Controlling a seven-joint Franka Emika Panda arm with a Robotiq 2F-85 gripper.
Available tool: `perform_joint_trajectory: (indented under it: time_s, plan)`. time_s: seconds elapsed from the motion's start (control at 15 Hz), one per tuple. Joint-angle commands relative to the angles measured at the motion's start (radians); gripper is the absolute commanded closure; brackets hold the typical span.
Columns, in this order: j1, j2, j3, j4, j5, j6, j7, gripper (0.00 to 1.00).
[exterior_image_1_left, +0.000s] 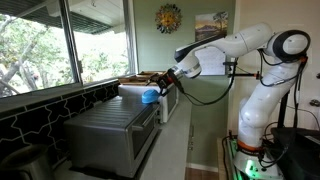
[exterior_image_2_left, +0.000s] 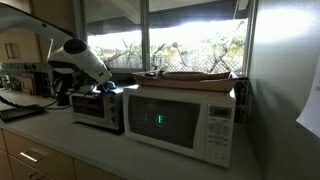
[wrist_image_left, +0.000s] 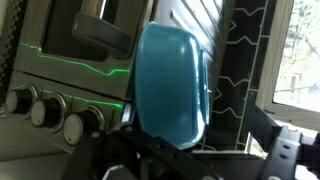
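A blue plastic container (exterior_image_1_left: 150, 96) lies on top of the silver toaster oven (exterior_image_1_left: 115, 130), near its far end. My gripper (exterior_image_1_left: 166, 80) hovers just behind and above it, reaching in from the white arm (exterior_image_1_left: 235, 50). In the wrist view the blue container (wrist_image_left: 170, 85) fills the middle, right in front of my gripper (wrist_image_left: 190, 152), whose dark fingers stand apart and do not clamp it. The toaster oven's knobs (wrist_image_left: 45, 115) and door show to the left. In an exterior view the blue container (exterior_image_2_left: 108, 89) peeks out above the toaster oven (exterior_image_2_left: 98, 108), under the arm (exterior_image_2_left: 82, 55).
A white microwave (exterior_image_2_left: 180, 120) stands right beside the toaster oven, with a flat wooden tray (exterior_image_2_left: 195, 75) on top. Large windows (exterior_image_1_left: 60, 40) run along the counter behind a black tiled ledge (exterior_image_1_left: 40, 115). The arm's base (exterior_image_1_left: 255, 125) stands by the wall.
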Motion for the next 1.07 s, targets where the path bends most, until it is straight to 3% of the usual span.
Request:
perform_joint_trajectory:
  time_s: [0.0,0.33,0.6,1.0]
  plan:
    - [-0.011,-0.001,0.005,0.012,-0.211,-0.026,0.228,0.00]
    - [-0.041,-0.005,0.005,0.043,-0.506,-0.151,0.514,0.00]
    - [-0.020,-0.001,-0.016,0.057,-0.582,-0.201,0.609,0.00]
    - [-0.027,0.011,0.011,0.049,-0.642,-0.145,0.755,0.00]
